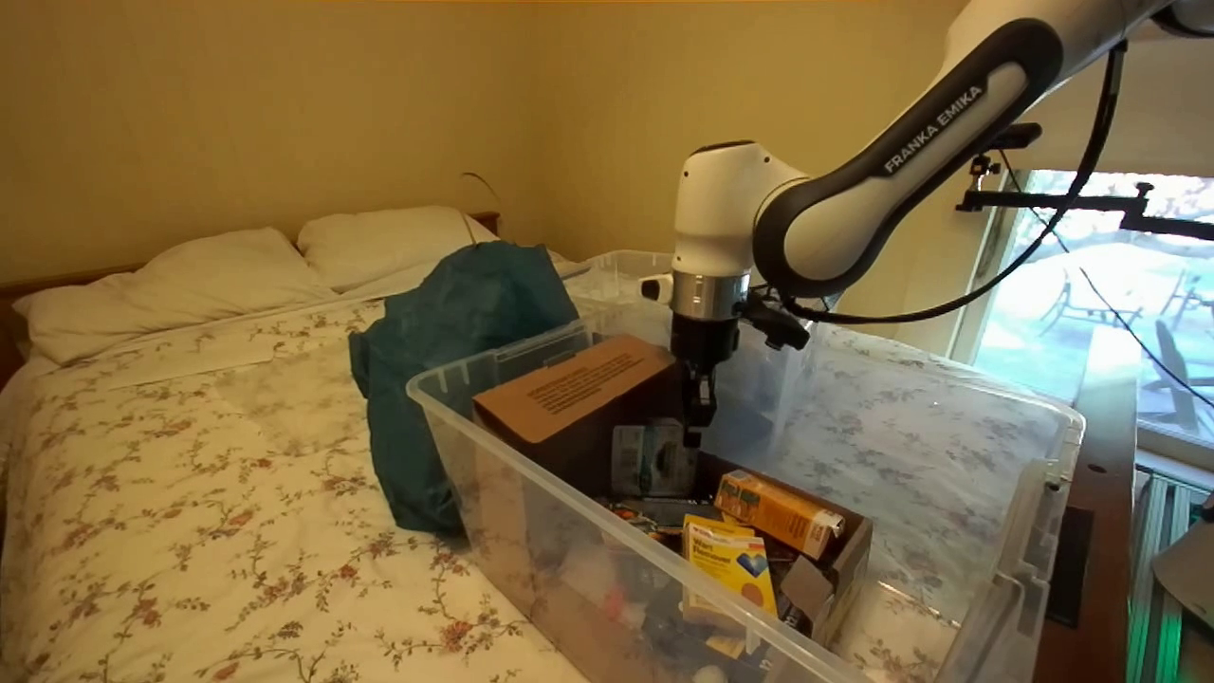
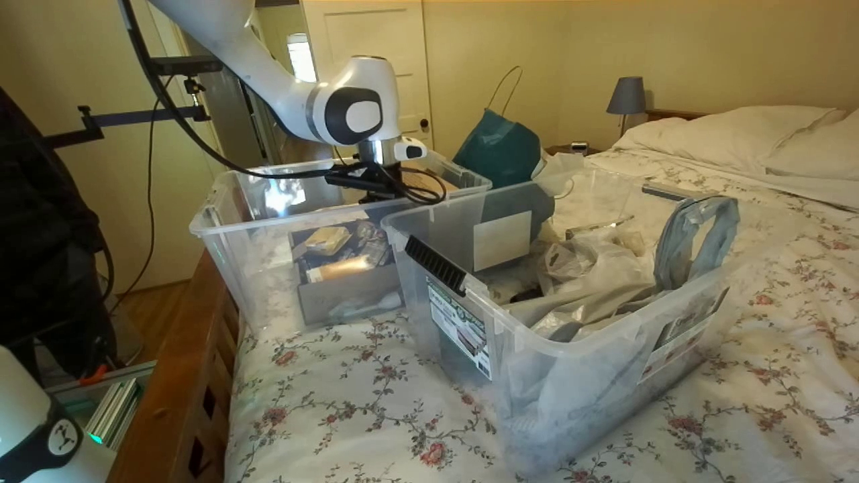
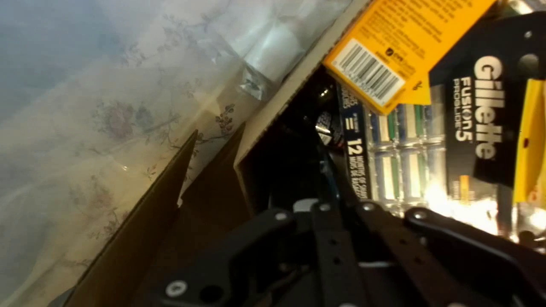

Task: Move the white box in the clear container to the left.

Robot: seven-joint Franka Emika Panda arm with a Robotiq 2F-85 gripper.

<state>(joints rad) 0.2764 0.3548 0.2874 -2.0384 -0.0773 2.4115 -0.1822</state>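
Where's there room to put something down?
Free: bedspread between the wooden rail and bag-filled bin; in the clear container, floor between the open carton and the rail-side wall. Crowded: around the fingers, the white box and the orange packet.

Smooth plastic container, matt cardboard box

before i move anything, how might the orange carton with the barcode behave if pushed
The orange carton likely feels stiff: its edges look straight and its face flat. Being boxy, it would probably slide rather than roll. It may nudge the Gillette pack it overlaps in the wrist view.
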